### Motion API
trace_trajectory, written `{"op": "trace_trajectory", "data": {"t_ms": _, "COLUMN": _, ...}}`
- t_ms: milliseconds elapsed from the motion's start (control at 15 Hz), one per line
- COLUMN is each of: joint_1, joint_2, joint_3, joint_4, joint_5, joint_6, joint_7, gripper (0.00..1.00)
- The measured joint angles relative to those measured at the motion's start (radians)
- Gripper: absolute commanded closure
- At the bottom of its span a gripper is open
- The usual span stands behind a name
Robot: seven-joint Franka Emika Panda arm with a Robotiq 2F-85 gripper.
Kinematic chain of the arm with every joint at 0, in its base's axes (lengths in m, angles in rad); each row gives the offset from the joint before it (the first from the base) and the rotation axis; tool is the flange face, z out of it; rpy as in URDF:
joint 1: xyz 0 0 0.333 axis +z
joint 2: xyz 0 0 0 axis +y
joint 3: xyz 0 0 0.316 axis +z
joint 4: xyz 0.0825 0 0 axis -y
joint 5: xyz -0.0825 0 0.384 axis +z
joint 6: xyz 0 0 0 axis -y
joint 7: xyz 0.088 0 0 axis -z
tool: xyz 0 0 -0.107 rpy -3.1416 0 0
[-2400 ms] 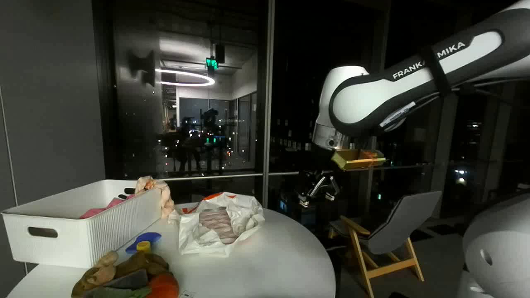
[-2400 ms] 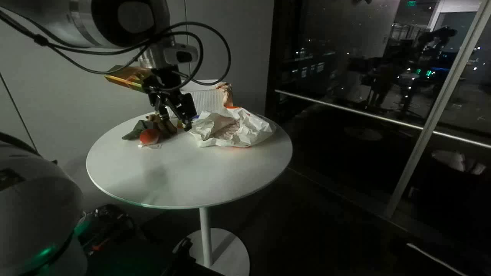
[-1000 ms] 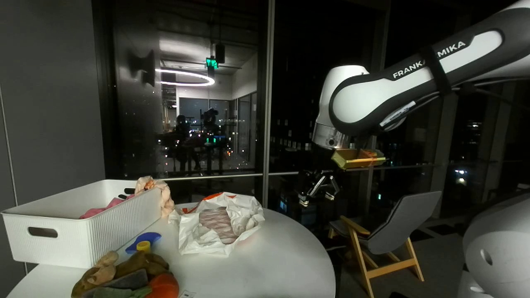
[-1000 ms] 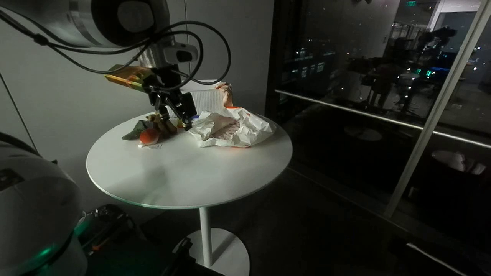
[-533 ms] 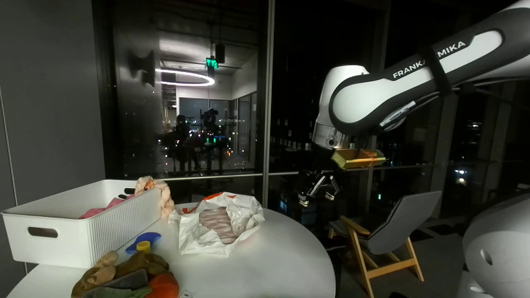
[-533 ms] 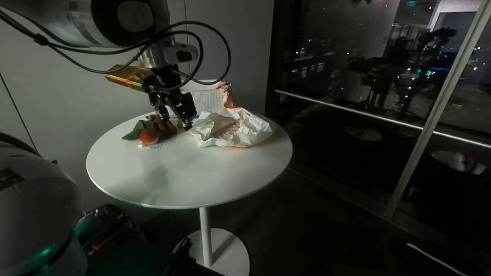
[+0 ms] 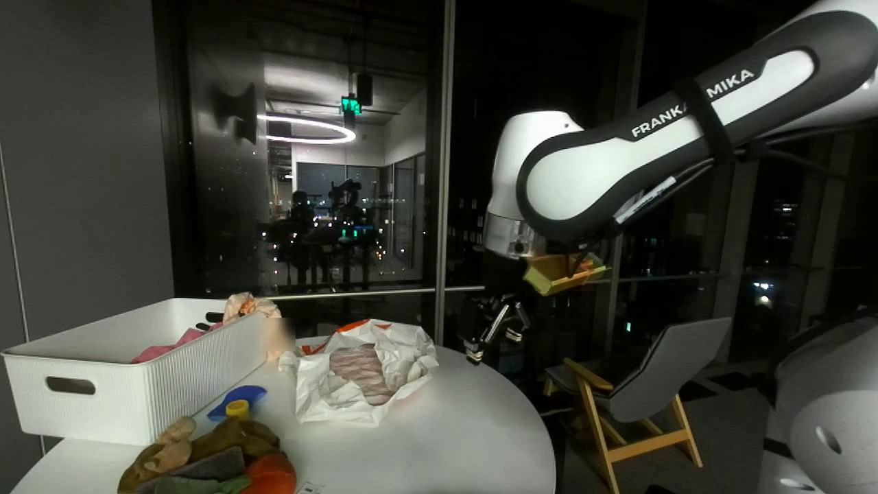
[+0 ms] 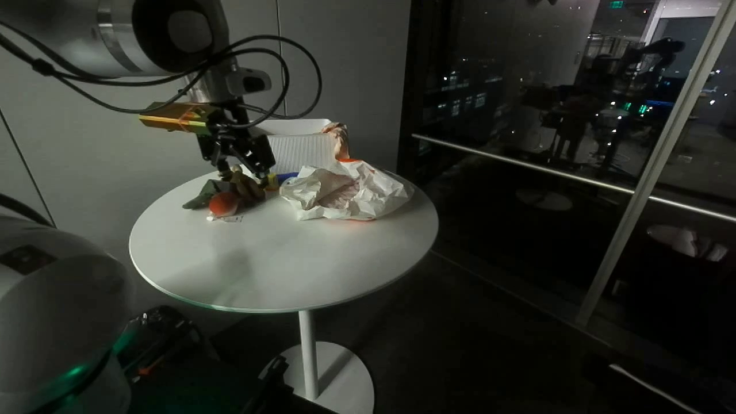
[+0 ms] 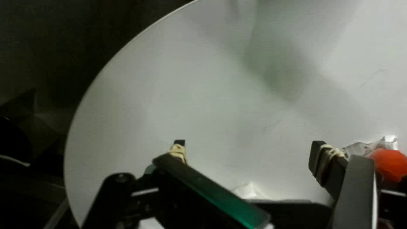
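exterior view, clock face centred on its middle. between eight and nine, far left: white ribbed rectangular plastic basket (image 7: 199,377) with oval hand slots, standing on a round white table (image 7: 446,453). pink cloth (image 7: 171,345) inside; crumpled peach cloth (image 7: 250,312) hanging over its rim.

half past seven: low heap of soft brown, grey, green and orange-red pieces (image 7: 233,439). just beside it, flat blue piece (image 7: 252,392) and short yellow cylinder (image 7: 238,409).

seven o'clock: crumpled white plastic-looking bag (image 7: 319,387) with orange-red print, mouth spread; pinkish-grey soft bundle (image 7: 360,370) lies in it.

five o'clock: black two-fingered robot gripper (image 7: 494,345), pointing down above the table, fingers spread wide. apart from the bag, the nearest thing in this view; well apart from the heap. four o'clock, on the floor beyond: grey chair with pale wooden legs (image 7: 675,370). up by the wrist, half past three: shiny gold-yellow trough-shaped piece (image 7: 549,278).

wrist view, clock face centred between fingertips. dark finger with pale bands (image 9: 178,152) at nine, banded twin (image 9: 327,162) at three; wide gap, white tabletop showing through. six o'clock: small white patch (image 9: 249,191), partly hidden by the gripper; cannot tell what it belongs to. three o'clock, beyond the twin: crumpled silvery scrap (image 9: 365,148), next to the heap's orange-red rounded piece (image 9: 391,164).
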Motion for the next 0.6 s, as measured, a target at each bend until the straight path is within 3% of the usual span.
{"op": "trace_trajectory", "data": {"t_ms": 333, "joint_1": 0.118, "joint_2": 0.223, "joint_3": 0.180, "joint_4": 0.119, "joint_5": -0.008, "joint_6": 0.098, "joint_7": 0.013, "gripper": 0.00}}
{"op": "trace_trajectory", "data": {"t_ms": 600, "joint_1": 0.127, "joint_2": 0.460, "joint_3": 0.246, "joint_4": 0.262, "joint_5": -0.107, "joint_6": 0.189, "joint_7": 0.015, "gripper": 0.00}}
